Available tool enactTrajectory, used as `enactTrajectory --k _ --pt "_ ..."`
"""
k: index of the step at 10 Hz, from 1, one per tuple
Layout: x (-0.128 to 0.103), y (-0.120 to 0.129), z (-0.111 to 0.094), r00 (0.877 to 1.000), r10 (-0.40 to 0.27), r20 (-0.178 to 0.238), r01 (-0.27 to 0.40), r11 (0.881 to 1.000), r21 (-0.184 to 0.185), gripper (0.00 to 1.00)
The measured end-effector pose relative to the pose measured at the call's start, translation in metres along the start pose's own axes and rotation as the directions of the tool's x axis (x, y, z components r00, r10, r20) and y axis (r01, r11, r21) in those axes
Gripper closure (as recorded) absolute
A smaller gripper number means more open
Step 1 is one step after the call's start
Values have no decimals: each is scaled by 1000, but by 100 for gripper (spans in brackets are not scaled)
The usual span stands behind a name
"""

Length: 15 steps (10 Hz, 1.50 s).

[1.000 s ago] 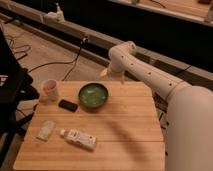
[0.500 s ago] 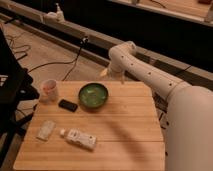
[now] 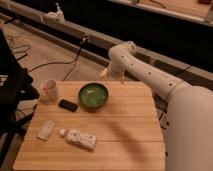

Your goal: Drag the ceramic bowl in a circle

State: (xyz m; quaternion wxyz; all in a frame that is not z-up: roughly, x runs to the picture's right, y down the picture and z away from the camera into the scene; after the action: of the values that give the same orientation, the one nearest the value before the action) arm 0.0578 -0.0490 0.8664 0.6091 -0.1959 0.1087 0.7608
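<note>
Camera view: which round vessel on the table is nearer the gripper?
The ceramic bowl, dark green and wider; the gripper hangs beyond the table just behind it. The pinkish cup stands farther left.

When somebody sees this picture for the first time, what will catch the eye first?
First the big white robot arm, which reaches in from the right; its open end effector hangs at the far edge of the wooden table, holding nothing. Next comes the glossy green bowl on the far middle of the table, with a pale cup to its left.
</note>
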Motion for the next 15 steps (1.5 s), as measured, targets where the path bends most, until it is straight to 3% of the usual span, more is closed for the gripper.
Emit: enactTrajectory --k 4,8,10,13,14,15 --pt "11 3 9 999 -34 -10 34 999 -7 20" --pt "37 6 42 995 -78 -60 79 997 16 20" --pt "52 9 64 990 -87 -108 90 996 23 20" --pt "77 9 102 972 -57 -227 59 998 2 20" --pt "81 9 110 967 -55 -250 55 998 -6 24" --pt "82 12 116 963 -58 -265 55 998 -21 34"
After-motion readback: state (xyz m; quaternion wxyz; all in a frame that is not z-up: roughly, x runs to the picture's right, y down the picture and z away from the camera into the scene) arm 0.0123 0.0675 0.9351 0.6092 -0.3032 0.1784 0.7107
